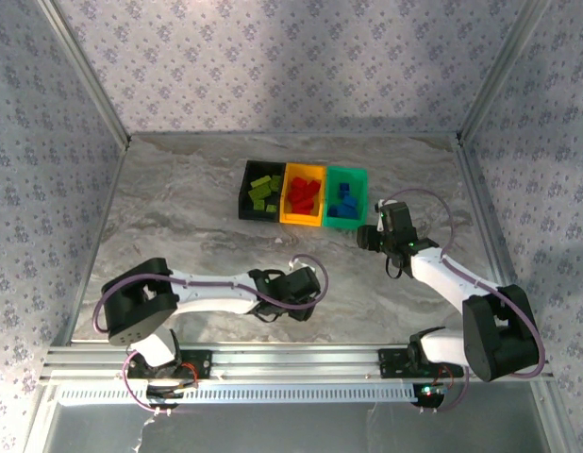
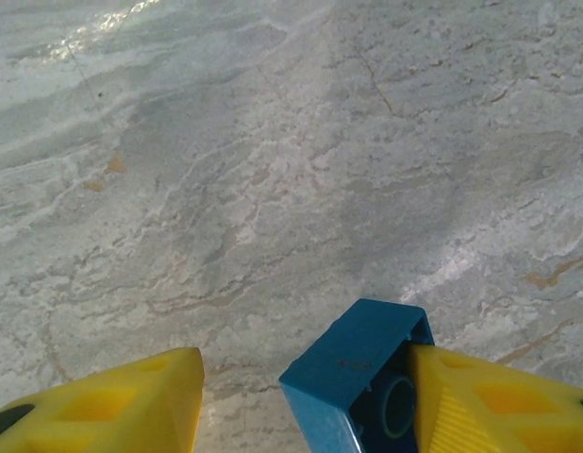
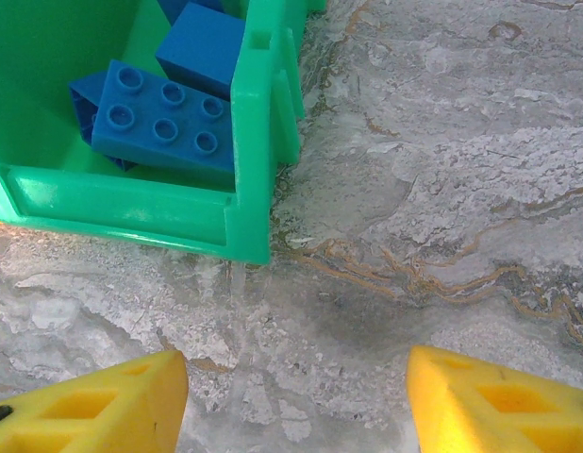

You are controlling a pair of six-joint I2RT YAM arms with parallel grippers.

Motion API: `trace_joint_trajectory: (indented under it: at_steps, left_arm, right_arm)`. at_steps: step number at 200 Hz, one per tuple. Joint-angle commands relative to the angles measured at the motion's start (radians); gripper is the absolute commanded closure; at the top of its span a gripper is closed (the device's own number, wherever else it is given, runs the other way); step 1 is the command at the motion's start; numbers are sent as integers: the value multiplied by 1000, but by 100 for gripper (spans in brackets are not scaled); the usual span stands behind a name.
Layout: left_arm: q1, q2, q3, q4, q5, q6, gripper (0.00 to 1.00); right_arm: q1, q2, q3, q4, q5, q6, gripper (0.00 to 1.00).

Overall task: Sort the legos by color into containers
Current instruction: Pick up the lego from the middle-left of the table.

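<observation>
Three containers stand in a row at the back of the table. The black one holds lime legos, the orange-yellow one red legos, the green one blue legos. My left gripper hovers low over bare table near the front. In the left wrist view a blue lego rests tilted against the right finger of that gripper; a clear gap separates it from the other finger. My right gripper stands open over bare table just in front of the green container's corner, where blue legos lie.
Metal posts and patterned walls close in the table on the left, right and back. A rail runs along the near edge by the arm bases. Marbled tabletop stretches between the containers and the arms.
</observation>
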Motion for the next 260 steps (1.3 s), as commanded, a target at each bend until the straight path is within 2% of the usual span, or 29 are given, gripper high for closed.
trace_joint_trajectory:
  at_steps: [1,18,39,68,99,152,211,260]
  left_arm:
    - [-6,33,28,-11,21,28,44]
    - [-6,53,45,-12,29,31,47]
    - [-5,60,49,-8,27,32,58]
    - [-6,58,55,-18,18,40,65]
    - [-6,40,51,-17,-10,45,66]
    - [5,35,131,-88,-150,120,68]
    - [151,21,208,17,-67,184,69]
    - [273,151,495,-22,18,293,68]
  right_arm:
    - [-5,1,5,5,-11,10,35]
    - [-3,3,5,7,-6,9,35]
    - [-5,3,7,-1,-1,8,36]
    - [-5,-13,-1,5,0,8,35]
    - [-7,-15,0,1,-3,9,36]
    - [-7,-18,-3,5,-5,11,35]
    - [-9,-20,-7,9,0,12,35]
    - [-10,-25,-8,11,-5,15,35]
